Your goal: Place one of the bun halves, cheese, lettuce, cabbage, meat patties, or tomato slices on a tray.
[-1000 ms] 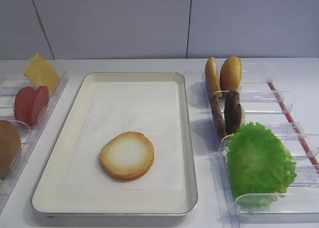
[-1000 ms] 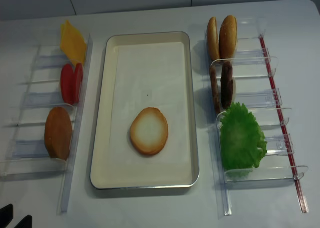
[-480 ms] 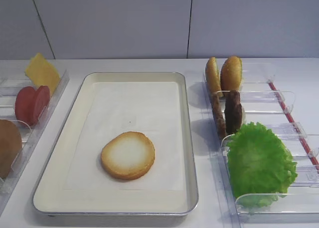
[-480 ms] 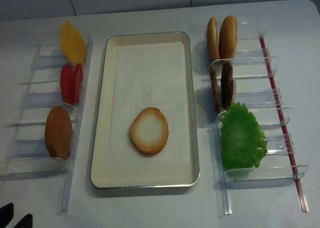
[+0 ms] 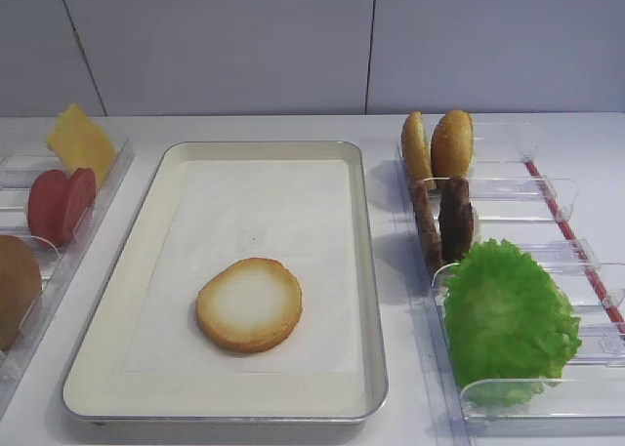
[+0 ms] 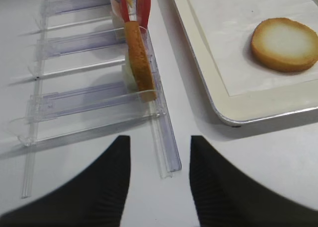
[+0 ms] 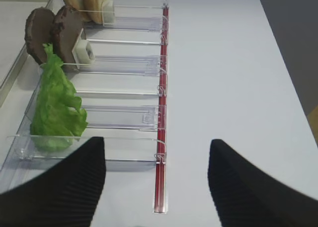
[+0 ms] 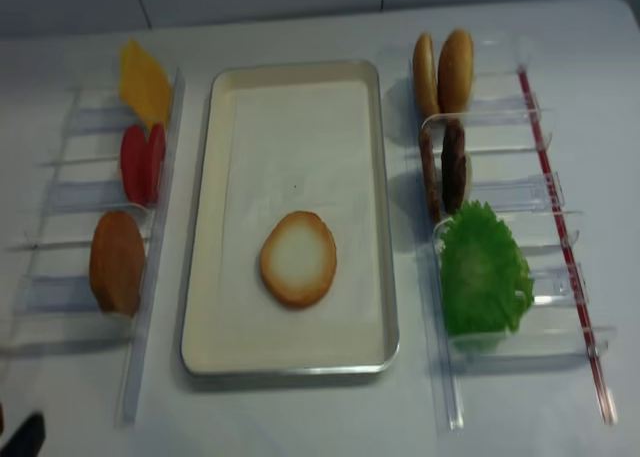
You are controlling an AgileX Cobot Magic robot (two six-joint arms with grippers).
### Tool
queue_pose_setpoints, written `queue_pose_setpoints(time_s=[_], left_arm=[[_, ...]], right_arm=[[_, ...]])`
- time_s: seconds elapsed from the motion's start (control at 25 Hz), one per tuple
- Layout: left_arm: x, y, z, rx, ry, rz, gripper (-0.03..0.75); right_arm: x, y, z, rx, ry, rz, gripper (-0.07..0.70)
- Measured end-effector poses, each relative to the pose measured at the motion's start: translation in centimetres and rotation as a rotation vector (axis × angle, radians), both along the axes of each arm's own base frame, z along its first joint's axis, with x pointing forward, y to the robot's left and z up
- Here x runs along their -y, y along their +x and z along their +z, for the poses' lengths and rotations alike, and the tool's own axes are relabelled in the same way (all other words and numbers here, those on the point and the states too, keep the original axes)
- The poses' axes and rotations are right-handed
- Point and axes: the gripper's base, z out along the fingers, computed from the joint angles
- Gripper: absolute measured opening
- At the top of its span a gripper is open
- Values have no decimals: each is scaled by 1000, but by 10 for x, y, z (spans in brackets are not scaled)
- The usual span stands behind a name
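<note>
Left wrist view: round cream-faced bun half (image 6: pixel 284 51) is lying on the cream rectangular tray (image 6: pixel 258 105); left gripper (image 6: pixel 158 180) and right gripper (image 7: pixel 156 180) are both hanging apart, empty.

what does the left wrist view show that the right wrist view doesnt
Only the left wrist view shows the flat bun half lying on the tray's paper liner, the domed bun half and tomato slices in the left rack. Only the right wrist view shows the lettuce and meat patties in the right rack. Both show an open tool and a tray edge.
</note>
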Motion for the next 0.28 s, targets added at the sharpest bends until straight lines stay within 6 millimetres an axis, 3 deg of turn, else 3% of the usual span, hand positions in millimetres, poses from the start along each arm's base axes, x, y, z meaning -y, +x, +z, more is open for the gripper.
queue_pose_setpoints(time_s=[0.28], left_arm=[[0,0,0,1,-1,4,295]], right_arm=[[0,0,0,0,0,0,444]])
